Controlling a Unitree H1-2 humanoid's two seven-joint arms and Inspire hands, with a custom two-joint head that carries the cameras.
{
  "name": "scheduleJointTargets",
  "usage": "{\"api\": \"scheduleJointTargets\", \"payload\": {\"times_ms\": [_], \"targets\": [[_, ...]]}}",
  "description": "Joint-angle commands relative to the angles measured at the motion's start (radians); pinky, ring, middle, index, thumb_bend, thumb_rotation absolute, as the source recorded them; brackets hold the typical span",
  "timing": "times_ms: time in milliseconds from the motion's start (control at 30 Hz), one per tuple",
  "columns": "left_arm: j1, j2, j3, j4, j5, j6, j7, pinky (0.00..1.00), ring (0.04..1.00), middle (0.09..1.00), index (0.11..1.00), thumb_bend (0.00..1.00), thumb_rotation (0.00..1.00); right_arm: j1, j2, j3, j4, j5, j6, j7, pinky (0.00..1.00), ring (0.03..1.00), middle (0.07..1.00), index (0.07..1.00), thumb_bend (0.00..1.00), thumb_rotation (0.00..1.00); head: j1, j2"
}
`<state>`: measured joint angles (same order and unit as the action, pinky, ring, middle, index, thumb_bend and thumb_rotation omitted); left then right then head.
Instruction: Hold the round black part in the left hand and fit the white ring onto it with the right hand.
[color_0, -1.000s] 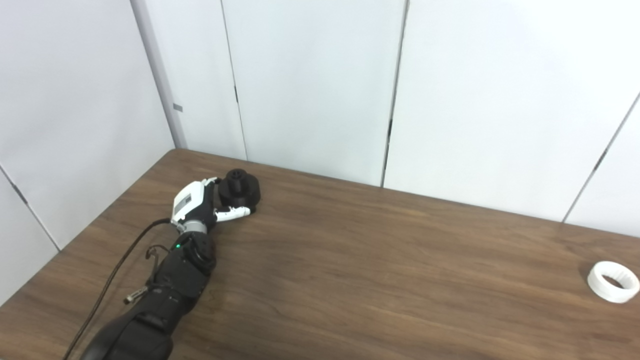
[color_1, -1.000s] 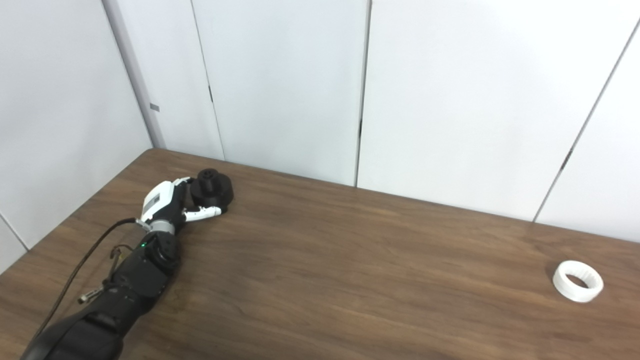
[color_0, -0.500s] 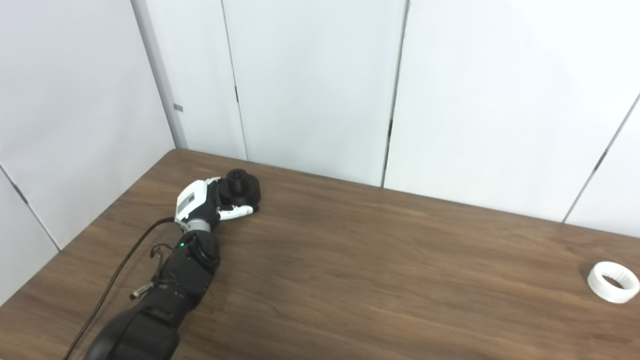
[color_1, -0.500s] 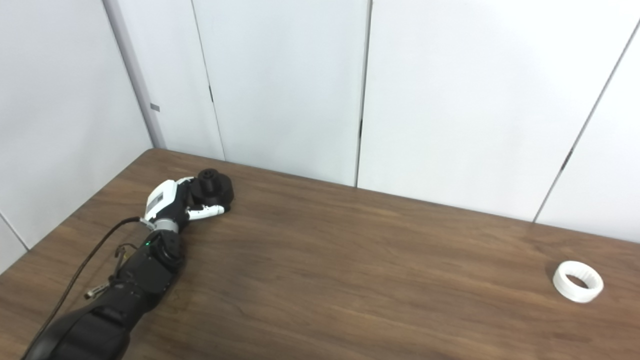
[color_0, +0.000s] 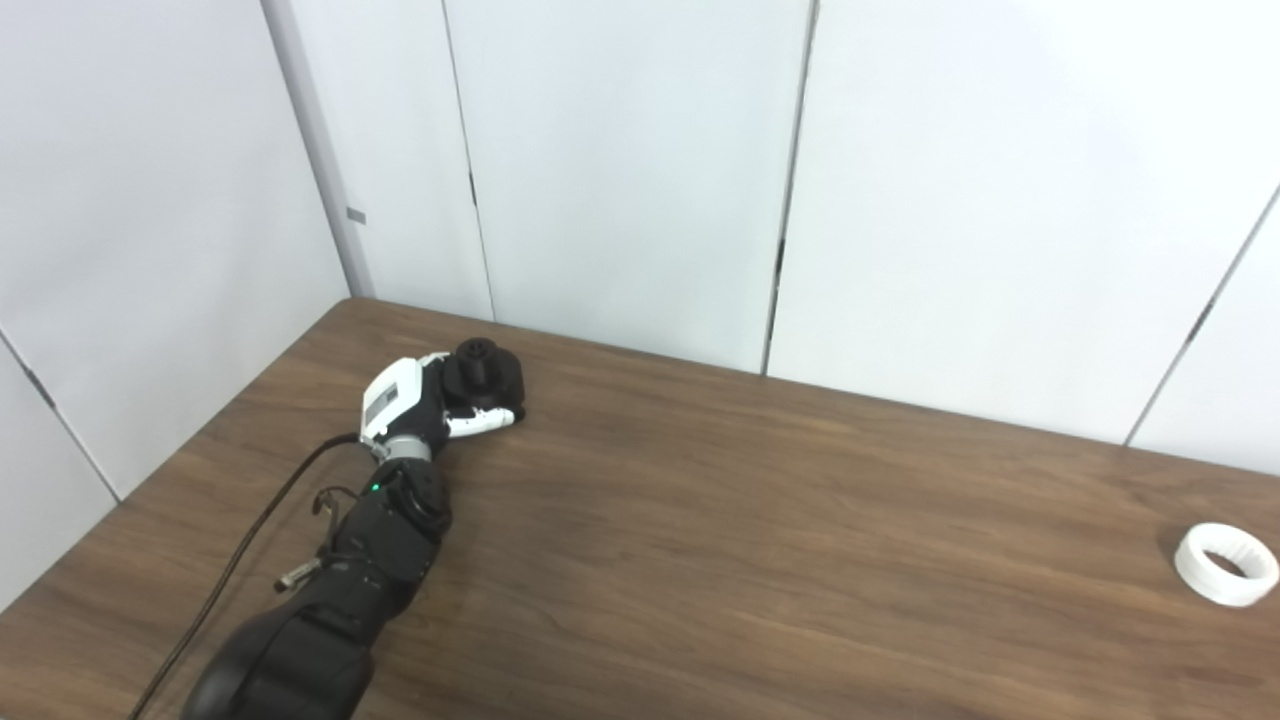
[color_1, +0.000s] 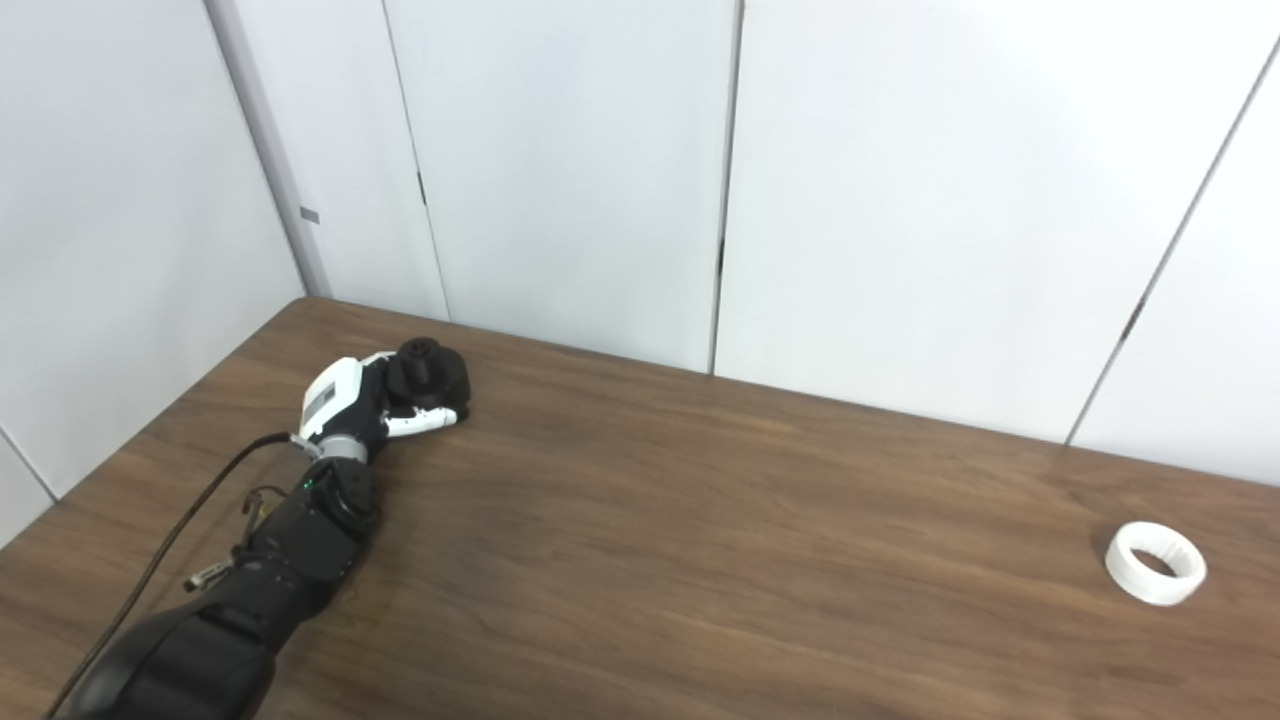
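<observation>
Over at the far left of the brown table (color_0: 700, 560), the left hand (color_0: 415, 400) is wrapped around the round black part (color_0: 485, 375), thumb curled across its near side, the part low at the tabletop. Whether it is lifted I cannot tell. The white ring (color_0: 1226, 563) lies flat, well apart, at the right edge. No right hand is in sight.

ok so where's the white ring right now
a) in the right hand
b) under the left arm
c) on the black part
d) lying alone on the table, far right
d: the white ring lies by itself near the right edge of the table, far from the round black part at the left hand; no right hand is in view.
</observation>
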<state>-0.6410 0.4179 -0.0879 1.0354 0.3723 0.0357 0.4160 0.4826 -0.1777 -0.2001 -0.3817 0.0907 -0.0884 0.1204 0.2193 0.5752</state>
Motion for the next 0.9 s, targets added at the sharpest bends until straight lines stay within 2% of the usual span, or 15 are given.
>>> {"api": "scheduleJointTargets", "payload": {"times_ms": [0,133,200,233,267,300,367,567,700,867], "targets": [[-0.024,-0.025,-0.007,0.007,-0.020,0.000,-0.040,1.00,0.965,0.905,0.797,1.00,0.41,0.002,-0.001,-0.003,-0.044,0.001,-0.014,-0.012,1.00,0.978,0.912,0.922,0.68,1.00,0.001,0.001],[-0.027,-0.024,-0.015,0.021,-0.010,-0.003,-0.020,1.00,0.940,0.867,0.729,0.99,0.38,0.004,-0.002,-0.005,-0.049,0.004,-0.010,-0.012,1.00,0.982,0.908,0.921,0.68,1.00,0.003,0.004],[-0.028,-0.027,-0.013,0.030,-0.011,-0.008,-0.002,1.00,0.912,0.829,0.655,0.92,0.31,0.006,-0.004,-0.006,-0.053,0.006,-0.005,-0.012,1.00,0.984,0.912,0.922,0.69,1.00,0.005,0.005],[-0.029,-0.030,-0.008,0.034,-0.017,-0.010,0.005,1.00,0.908,0.817,0.619,0.88,0.24,0.006,-0.005,-0.006,-0.053,0.006,-0.005,-0.012,1.00,0.986,0.912,0.923,0.70,1.00,0.005,0.005],[-0.030,-0.033,-0.002,0.038,-0.026,-0.015,0.011,1.00,0.907,0.807,0.556,0.70,0.16,0.007,-0.005,-0.007,-0.053,0.007,-0.004,-0.011,1.00,0.986,0.911,0.923,0.70,1.00,0.005,0.006],[-0.031,-0.035,0.002,0.042,-0.033,-0.020,0.016,1.00,0.909,0.798,0.522,0.62,0.11,0.007,-0.005,-0.007,-0.052,0.009,-0.004,-0.012,1.00,0.987,0.910,0.922,0.70,1.00,0.005,0.006],[-0.030,-0.036,0.001,0.045,-0.038,-0.022,0.020,1.00,0.910,0.782,0.492,0.54,0.06,0.007,-0.005,-0.009,-0.051,0.009,-0.004,-0.012,1.00,0.986,0.907,0.921,0.69,1.00,0.006,0.007],[-0.027,-0.035,-0.006,0.051,-0.041,-0.023,0.018,0.97,0.880,0.759,0.486,0.52,0.05,0.008,-0.006,-0.011,-0.052,0.007,-0.001,-0.014,1.00,0.984,0.909,0.920,0.70,1.00,0.004,0.008],[-0.021,-0.035,-0.004,0.052,-0.047,-0.045,0.018,0.99,0.889,0.759,0.486,0.52,0.05,0.008,-0.008,-0.012,-0.048,0.012,-0.004,-0.011,1.00,0.985,0.911,0.922,0.70,0.99,0.004,0.008],[-0.012,-0.033,-0.007,0.049,-0.048,-0.073,0.028,0.93,0.852,0.739,0.485,0.52,0.05,0.013,-0.005,-0.009,-0.053,0.011,-0.002,-0.011,1.00,0.986,0.909,0.921,0.69,0.99,-0.007,0.010]]}}
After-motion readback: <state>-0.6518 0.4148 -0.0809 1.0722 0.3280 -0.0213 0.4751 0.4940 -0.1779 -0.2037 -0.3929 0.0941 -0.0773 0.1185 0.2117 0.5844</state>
